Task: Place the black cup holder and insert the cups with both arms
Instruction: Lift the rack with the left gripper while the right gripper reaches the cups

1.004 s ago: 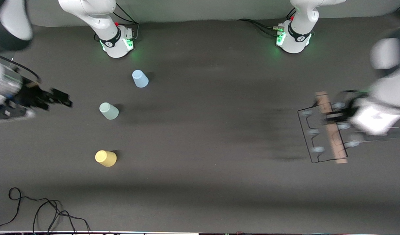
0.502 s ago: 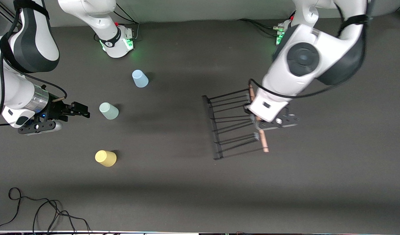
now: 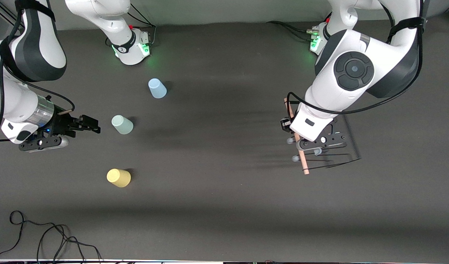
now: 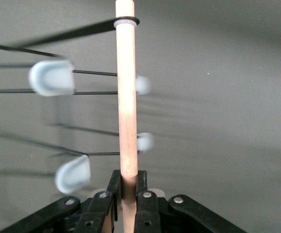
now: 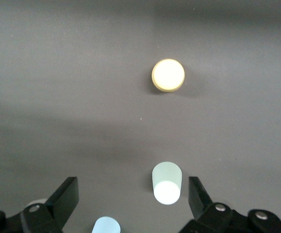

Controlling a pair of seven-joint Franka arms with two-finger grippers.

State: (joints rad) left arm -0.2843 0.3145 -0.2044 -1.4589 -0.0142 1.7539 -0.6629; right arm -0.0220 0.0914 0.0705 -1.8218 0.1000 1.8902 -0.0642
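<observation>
Left gripper clamps the rack's rod; right gripper is spread high above the table.

Front view: the left gripper holds the rack by its rod, over the table toward the left arm's end. The right gripper is high above the table, clear of the green cup; the blue cup and yellow cup stand apart from it.
Left wrist view: fingers pinch the rod; pale-tipped pegs flank it.
Right wrist view: fingers are spread wide, the green cup between them, the yellow cup ahead, the blue cup closest.
</observation>
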